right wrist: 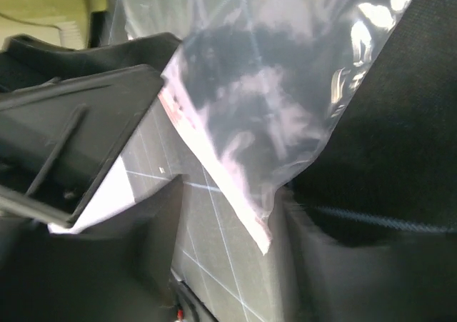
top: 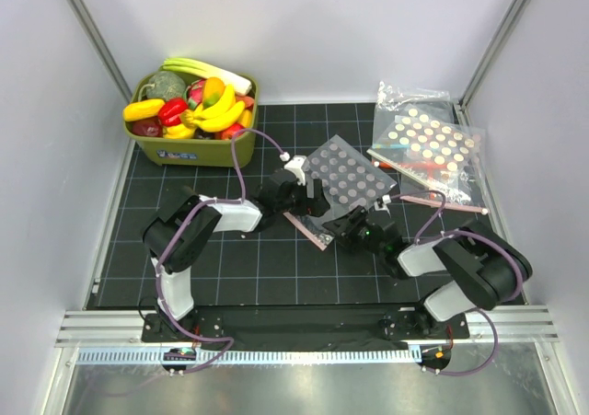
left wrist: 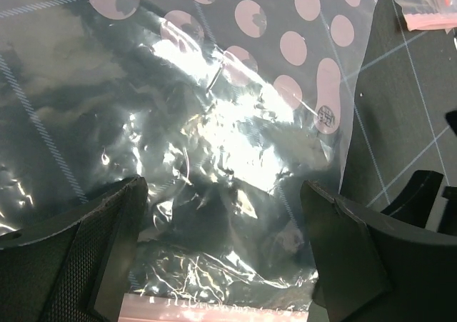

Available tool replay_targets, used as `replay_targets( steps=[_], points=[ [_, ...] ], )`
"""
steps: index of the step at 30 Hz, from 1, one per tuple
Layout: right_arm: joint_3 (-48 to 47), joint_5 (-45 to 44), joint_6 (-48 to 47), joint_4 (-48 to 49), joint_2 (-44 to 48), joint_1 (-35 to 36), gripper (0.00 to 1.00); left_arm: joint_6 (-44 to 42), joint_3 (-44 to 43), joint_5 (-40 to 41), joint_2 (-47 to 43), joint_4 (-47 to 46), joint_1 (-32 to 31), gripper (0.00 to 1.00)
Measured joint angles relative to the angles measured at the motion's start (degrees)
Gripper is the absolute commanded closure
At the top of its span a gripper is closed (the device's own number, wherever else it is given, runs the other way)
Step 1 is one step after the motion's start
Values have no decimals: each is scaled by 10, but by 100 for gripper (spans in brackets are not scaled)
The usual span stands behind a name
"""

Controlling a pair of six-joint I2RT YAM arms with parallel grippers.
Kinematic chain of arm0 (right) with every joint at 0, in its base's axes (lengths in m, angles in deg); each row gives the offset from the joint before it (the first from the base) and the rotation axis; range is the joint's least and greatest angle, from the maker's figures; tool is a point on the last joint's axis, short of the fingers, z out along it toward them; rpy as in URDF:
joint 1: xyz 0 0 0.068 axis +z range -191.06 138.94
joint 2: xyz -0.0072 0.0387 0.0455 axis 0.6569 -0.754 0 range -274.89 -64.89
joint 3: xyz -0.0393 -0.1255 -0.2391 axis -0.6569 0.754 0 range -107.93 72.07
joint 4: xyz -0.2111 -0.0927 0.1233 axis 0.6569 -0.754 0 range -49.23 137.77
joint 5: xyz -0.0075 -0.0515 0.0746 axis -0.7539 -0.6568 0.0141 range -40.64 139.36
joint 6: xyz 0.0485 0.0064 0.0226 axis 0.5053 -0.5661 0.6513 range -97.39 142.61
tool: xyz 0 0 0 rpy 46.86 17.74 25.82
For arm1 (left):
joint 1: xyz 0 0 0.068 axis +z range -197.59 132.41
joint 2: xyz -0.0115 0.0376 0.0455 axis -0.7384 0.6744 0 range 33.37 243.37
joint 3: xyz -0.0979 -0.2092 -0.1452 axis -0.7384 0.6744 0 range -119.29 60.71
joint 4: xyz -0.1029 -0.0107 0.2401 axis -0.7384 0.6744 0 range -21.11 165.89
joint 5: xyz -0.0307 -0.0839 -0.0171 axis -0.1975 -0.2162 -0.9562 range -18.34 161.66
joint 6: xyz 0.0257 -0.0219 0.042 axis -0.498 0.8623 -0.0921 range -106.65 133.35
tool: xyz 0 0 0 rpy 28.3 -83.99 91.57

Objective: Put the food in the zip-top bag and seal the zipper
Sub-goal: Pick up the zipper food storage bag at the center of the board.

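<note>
Zip-top bag (top: 345,180) mid-mat, turned like a diamond, between the two grippers. Clear, crinkly plastic, throwing bright glare in the left wrist view (left wrist: 214,158). Rows of pale round dots across its far half, grid lines of the black mat (top: 230,268) showing through the rest. Zipper (top: 308,228) a thin pink strip along the near-left edge, lowest in the left wrist view (left wrist: 214,309) and slanting down to a corner in the right wrist view (right wrist: 214,186). Nothing visible inside the bag.

Food (top: 219,113) well apart from it, heaped in the olive-green bin (top: 198,150) at the back left corner, yellow bananas on top.

Left gripper (top: 308,199) reaching in from the left, elbow folded, wrist low over the zipper end. Jaws spread wide (left wrist: 225,265), one finger on each side of the frame, bag stretched between them, unpinched.

Right gripper (top: 354,222) coming in from the right, forearm angled toward the centre, nose to nose with the left one. Fingers parted too (right wrist: 228,265), bare mat showing in the gap, bag corner poking down beside the right finger, not clamped.

Spare dotted bags (top: 428,144) stacked at the back right.
</note>
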Motion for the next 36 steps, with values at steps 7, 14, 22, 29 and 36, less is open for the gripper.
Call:
replay_targets(
  steps=[7,14,22,29,36],
  points=[
    [-23,21,-18,45,-67,2,97,-1,0,-3,1,-2,0,9],
    [-64,18,-79,-43,31,2,99,-39,31,35,-71,46,-6,4],
    [-128,-96,-194,-253,240,2,99,-92,71,127,-237,40,-30,0],
    [-167,-170,-256,-409,319,2,99,-88,129,179,-310,42,-30,0],
    [-300,-232,-276,-527,323,2,99,-99,138,153,-415,56,-30,0]
  ],
)
